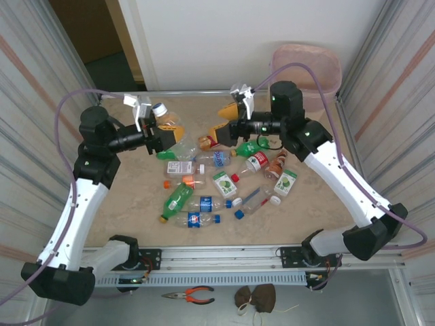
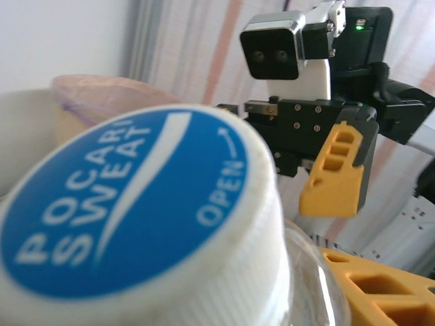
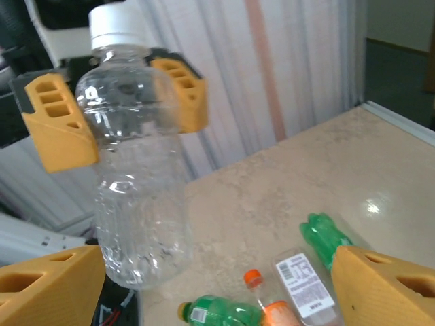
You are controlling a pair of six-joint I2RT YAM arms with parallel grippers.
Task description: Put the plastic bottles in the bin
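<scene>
My left gripper is shut on a clear plastic bottle with a white cap and holds it upright above the table's back left. In the left wrist view its blue-topped cap looms close, beside one yellow finger. In the right wrist view the bottle hangs between the left gripper's yellow fingers. My right gripper faces it, open, jaws wide apart, gripping nothing. Several more bottles lie on the table. The pale pink bin stands at the back right.
On the left part of the table lie two green bottles and a clear orange-capped one. Orange-handled pliers and a brown object lie in front of the arm bases. Corrugated walls close in both sides.
</scene>
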